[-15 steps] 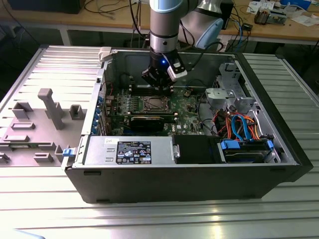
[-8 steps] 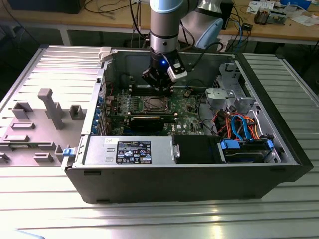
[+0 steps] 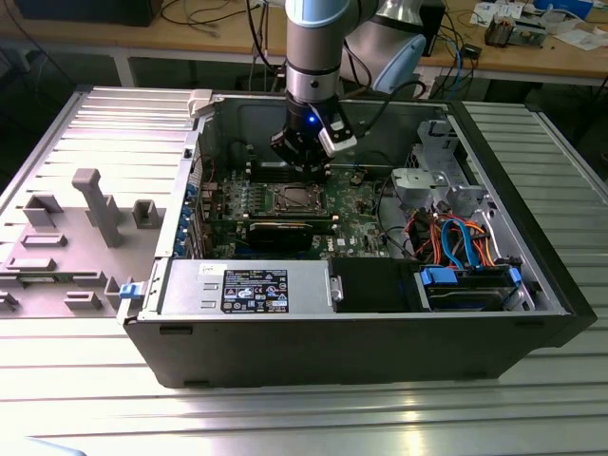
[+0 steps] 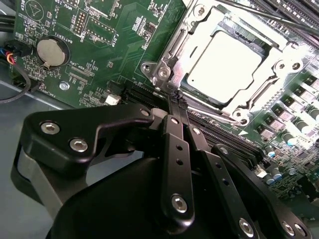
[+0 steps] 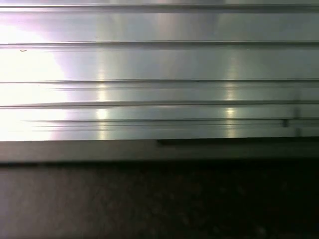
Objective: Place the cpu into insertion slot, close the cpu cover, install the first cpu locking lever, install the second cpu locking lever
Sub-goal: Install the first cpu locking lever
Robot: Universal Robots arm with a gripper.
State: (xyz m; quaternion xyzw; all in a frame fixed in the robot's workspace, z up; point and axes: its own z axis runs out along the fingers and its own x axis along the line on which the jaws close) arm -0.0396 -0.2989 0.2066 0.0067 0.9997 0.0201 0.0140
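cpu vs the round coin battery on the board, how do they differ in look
The cpu is a flat square with a bright silvery top; the coin battery is a smaller round disc, duller grey. The cpu lies framed by the cpu cover, while the coin battery sits in a black round holder, uncovered. Both lie flat on the green motherboard.

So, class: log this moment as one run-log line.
silvery square cpu: seated | framed metal cpu cover: closed | black gripper: shut, at cover corner

I see open room above the cover [image 4: 227,59]; my hand [image 4: 178,102], fingers together, hangs at its corner. Case walls [image 3: 313,119], graphics card [image 3: 290,231] and drive cage [image 3: 437,176] hem the board.
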